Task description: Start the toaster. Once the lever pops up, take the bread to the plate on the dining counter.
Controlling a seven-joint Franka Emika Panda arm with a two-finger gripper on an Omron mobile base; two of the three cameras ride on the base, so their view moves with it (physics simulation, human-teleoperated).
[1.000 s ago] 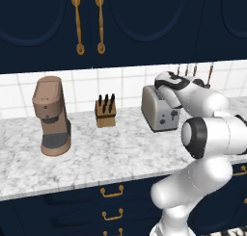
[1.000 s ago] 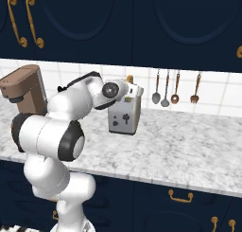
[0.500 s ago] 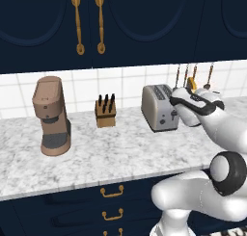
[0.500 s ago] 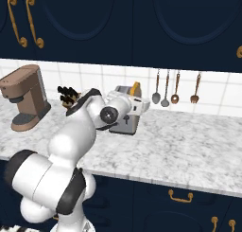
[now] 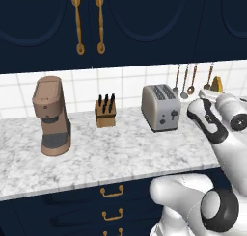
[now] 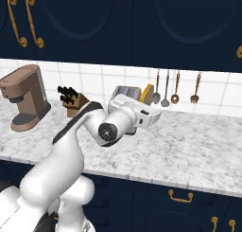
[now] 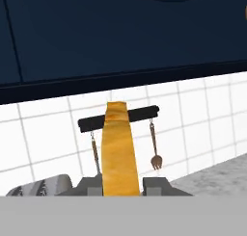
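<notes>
One slice of bread (image 7: 117, 153) sits edge-on between the gripper (image 7: 120, 186) fingers, pinched low, lifted clear of the toaster (image 5: 160, 107) above the desk (image 5: 111, 158). Light, stiff and crumbly, it likely wants gentle flat-side pressure.

The arm has swung away from the toaster (image 5: 161, 107), from over its top a second ago to well right of it now; the gripper (image 7: 122, 184) has come with it, carrying the bread (image 7: 117, 150) clamped edge-on between its fingers, lifted clear of the slots and now up by the hanging utensils (image 5: 185, 79); in the left base view the toaster's front, half hidden by the arm before, now shows in full.
</notes>
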